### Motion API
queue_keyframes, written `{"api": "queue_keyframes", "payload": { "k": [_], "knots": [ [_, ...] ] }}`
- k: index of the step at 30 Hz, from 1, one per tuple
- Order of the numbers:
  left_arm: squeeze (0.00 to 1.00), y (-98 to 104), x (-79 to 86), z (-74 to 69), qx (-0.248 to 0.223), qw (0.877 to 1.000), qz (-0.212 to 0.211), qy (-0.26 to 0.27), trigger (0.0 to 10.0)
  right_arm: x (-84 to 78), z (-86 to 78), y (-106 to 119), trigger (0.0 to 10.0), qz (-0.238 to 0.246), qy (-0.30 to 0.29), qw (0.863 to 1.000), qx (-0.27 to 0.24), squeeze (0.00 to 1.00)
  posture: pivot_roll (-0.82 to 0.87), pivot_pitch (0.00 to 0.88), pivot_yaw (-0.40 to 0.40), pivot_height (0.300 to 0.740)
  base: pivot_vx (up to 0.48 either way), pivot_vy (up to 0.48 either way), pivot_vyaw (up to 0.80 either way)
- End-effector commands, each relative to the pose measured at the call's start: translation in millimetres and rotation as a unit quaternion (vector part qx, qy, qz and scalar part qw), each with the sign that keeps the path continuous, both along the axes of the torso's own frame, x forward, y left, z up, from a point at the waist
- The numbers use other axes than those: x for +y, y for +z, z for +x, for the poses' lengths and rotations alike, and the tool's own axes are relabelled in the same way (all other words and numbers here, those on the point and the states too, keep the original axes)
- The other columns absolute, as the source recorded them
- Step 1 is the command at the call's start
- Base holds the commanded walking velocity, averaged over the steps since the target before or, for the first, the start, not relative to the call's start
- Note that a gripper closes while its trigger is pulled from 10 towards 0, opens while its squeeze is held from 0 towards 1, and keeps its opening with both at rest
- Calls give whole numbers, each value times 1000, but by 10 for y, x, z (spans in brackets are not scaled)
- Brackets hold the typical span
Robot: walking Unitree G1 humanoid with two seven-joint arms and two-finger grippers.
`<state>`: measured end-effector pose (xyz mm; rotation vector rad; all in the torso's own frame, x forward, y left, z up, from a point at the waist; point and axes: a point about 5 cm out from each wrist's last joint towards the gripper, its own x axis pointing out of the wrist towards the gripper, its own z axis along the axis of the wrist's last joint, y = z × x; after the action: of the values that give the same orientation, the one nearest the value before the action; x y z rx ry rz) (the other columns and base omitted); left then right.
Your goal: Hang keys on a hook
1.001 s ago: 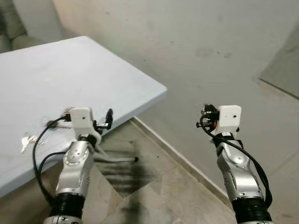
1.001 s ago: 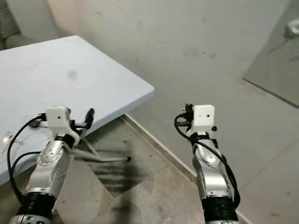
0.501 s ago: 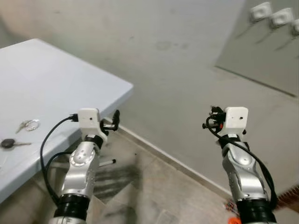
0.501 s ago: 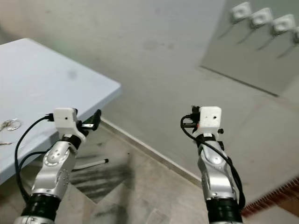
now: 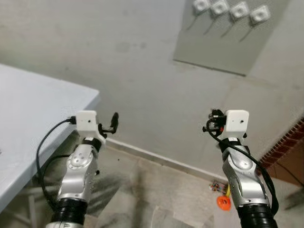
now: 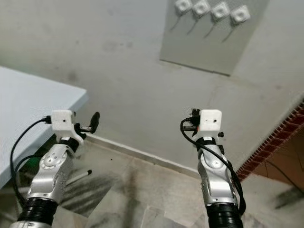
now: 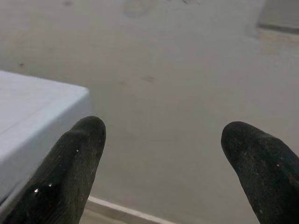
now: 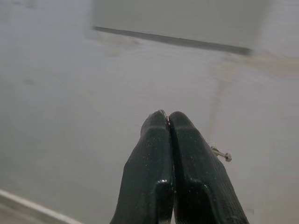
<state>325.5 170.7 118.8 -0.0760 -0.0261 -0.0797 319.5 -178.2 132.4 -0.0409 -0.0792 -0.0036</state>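
At the far left, the pale blue desk (image 5: 28, 109) is ending in a corner, with open tiled floor (image 5: 156, 185) lying beyond it up to the wall. The left end effector (image 7: 161, 154) is hovering just off that corner, its fingers spread wide apart and empty. The right end effector (image 8: 168, 122) is pointing at the bare wall, fingers pressed together; a thin metal tip (image 8: 221, 154), possibly part of the keys, is poking out beside them. High on the wall, a grey board (image 5: 228, 38) is carrying four white hooks (image 5: 231, 11), well above both arms.
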Motion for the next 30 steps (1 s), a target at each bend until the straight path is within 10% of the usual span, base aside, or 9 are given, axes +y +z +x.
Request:
{"api": "queue_keyframes", "payload": {
  "k": [1,14,30],
  "knots": [
    [0,-2,-77,-3,3,1000,-1,-14,10000,-42,-15,23,10000,1,-10,1000,-3,0,14,80,10,740,0,0,-719],
    [0,-10,-141,-1,5,1000,-1,-31,10000,-77,-77,-3,10000,5,-23,1000,1,0,-1,88,23,740,0,0,-684],
    [0,24,-156,-44,-5,998,11,-61,10000,-50,-113,37,10000,-1,-17,1000,-8,0,5,68,16,740,15,0,0]
  ]
}}
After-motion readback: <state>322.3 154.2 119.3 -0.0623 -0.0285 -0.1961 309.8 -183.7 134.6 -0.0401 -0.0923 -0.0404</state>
